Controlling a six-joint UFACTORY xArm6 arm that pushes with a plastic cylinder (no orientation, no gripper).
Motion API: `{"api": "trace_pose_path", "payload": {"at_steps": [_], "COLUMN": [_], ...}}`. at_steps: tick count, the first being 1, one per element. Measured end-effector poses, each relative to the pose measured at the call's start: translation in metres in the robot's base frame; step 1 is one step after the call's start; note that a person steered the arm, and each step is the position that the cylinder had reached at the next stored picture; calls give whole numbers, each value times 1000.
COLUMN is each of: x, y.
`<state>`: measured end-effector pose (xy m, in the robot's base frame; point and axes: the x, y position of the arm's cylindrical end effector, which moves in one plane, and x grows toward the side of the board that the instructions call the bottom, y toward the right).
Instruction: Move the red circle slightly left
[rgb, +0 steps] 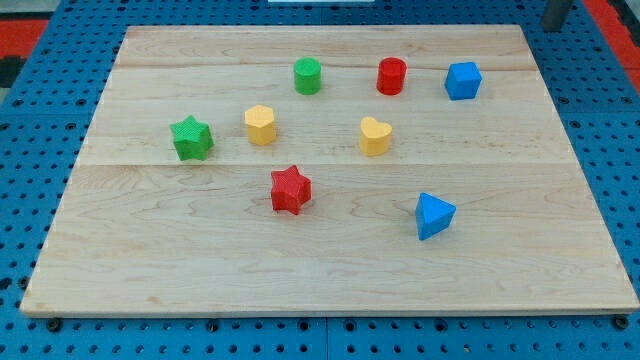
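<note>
The red circle (391, 76) stands near the top of the wooden board (330, 270), right of centre. A green circle (308, 76) is to its left and a blue cube (463, 80) to its right. A yellow heart (375, 136) lies below the red circle. A dark rod shows at the view's top right edge; my tip (553, 27) is just past the board's top right corner, well right of the blue cube and far from the red circle, touching no block.
A yellow hexagon (260, 125) and a green star (191, 138) lie at the left. A red star (291, 190) is near the centre and a blue triangle (433, 215) at the lower right. Blue pegboard (40, 100) surrounds the board.
</note>
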<state>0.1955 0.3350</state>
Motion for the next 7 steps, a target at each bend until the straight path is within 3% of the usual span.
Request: {"api": "trace_pose_path", "payload": {"at_steps": [3,5,7], "x": [13,-2,78], "y": [0,-124,-199]}}
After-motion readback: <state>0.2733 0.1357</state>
